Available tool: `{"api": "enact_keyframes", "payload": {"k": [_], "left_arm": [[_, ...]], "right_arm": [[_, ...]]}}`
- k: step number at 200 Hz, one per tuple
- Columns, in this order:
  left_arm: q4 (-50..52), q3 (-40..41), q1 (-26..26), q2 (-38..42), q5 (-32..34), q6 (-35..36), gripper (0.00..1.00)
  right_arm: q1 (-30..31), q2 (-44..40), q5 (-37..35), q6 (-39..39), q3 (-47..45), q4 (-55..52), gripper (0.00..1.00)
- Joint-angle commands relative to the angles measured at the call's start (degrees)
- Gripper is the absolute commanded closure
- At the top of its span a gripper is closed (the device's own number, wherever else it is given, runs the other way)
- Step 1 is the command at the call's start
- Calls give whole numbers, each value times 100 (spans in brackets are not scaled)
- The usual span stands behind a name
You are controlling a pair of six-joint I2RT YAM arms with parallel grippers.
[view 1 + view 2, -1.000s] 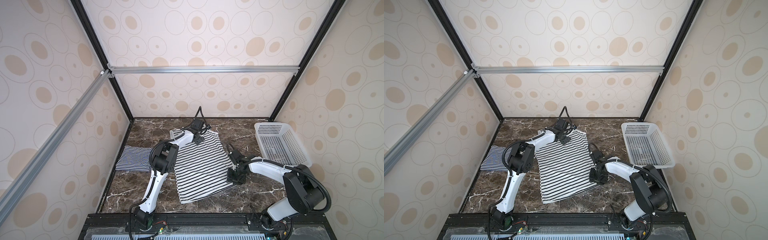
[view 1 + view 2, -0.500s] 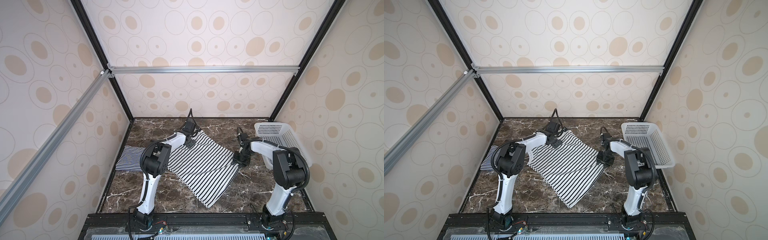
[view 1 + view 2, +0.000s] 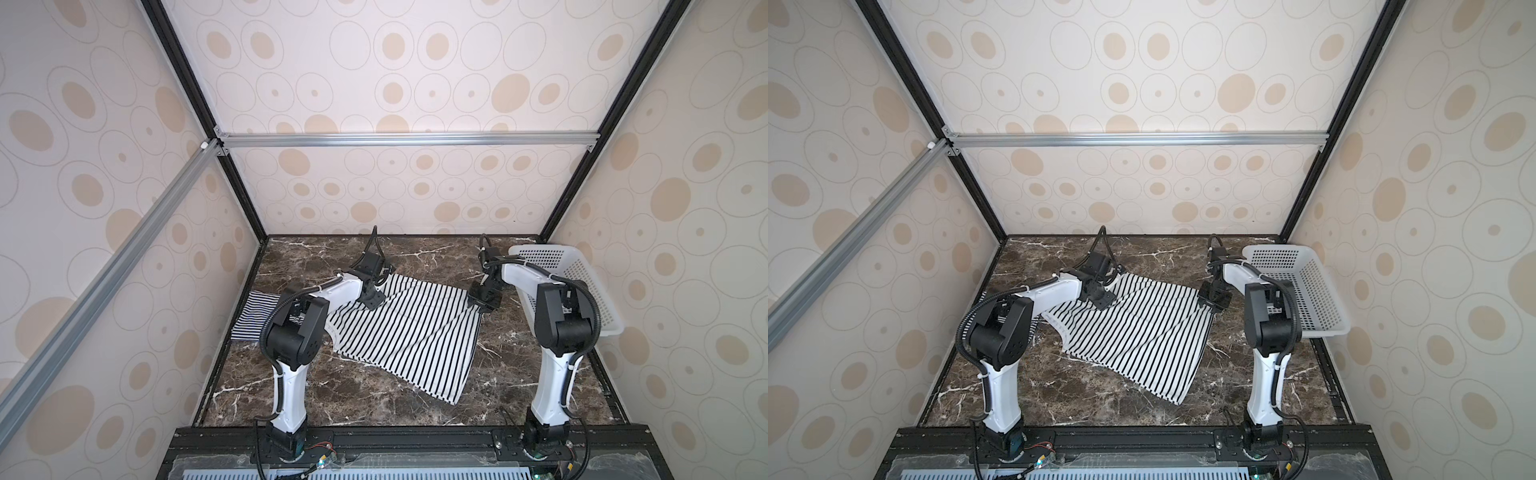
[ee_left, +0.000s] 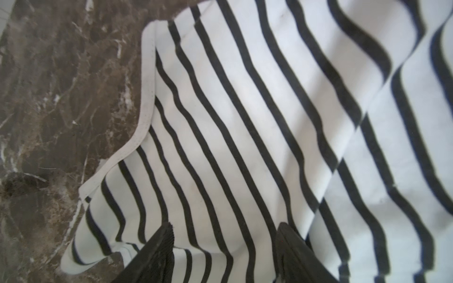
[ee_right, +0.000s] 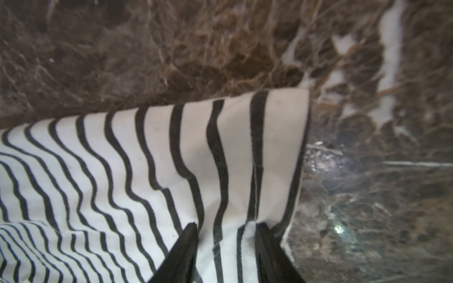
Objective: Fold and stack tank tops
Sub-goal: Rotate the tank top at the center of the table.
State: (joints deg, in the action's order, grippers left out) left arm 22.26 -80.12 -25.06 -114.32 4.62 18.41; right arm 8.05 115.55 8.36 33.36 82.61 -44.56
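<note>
My left claw and right claw are each closed on a far edge of the wide-striped top, which is spread on the table. The fine-striped top lies beside the left wall.

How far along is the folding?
Done: the fine-striped top looks folded, off to the left. In hand: the left gripper and right gripper pinch the far edge of the wide-striped top, which lies unfolded. Left: folding it and stacking the two.

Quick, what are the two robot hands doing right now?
Left gripper: closed on the wide-striped tank top.
Right gripper: closed on that top's corner.
</note>
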Motion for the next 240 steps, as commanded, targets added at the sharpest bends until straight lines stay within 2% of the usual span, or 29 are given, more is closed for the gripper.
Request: {"api": "enact_keyframes", "payload": {"k": [1, 64, 97, 123, 166, 199, 240], "left_arm": [[-105, -130, 28, 269, 105, 15, 33], [-633, 108, 41, 62, 461, 450, 33], [-910, 59, 91, -124, 601, 564, 33], [-892, -194, 174, -448, 699, 614, 33], [-878, -463, 338, -785, 787, 652, 33], [-786, -558, 481, -891, 900, 663, 33], [-797, -197, 539, -631, 787, 628, 34]], "right_arm": [[450, -715, -156, -1, -446, -119, 58], [1998, -1863, -14, 636, -2062, 330, 58], [2641, -2156, -62, 899, -2424, 334, 57], [2921, -2244, -2, 1120, -2730, 426, 57], [2983, -2450, -83, 1227, -3208, 439, 57], [2923, -2576, -525, 941, -3174, -60, 57], [2294, -2616, -606, 397, -3214, -202, 57]]}}
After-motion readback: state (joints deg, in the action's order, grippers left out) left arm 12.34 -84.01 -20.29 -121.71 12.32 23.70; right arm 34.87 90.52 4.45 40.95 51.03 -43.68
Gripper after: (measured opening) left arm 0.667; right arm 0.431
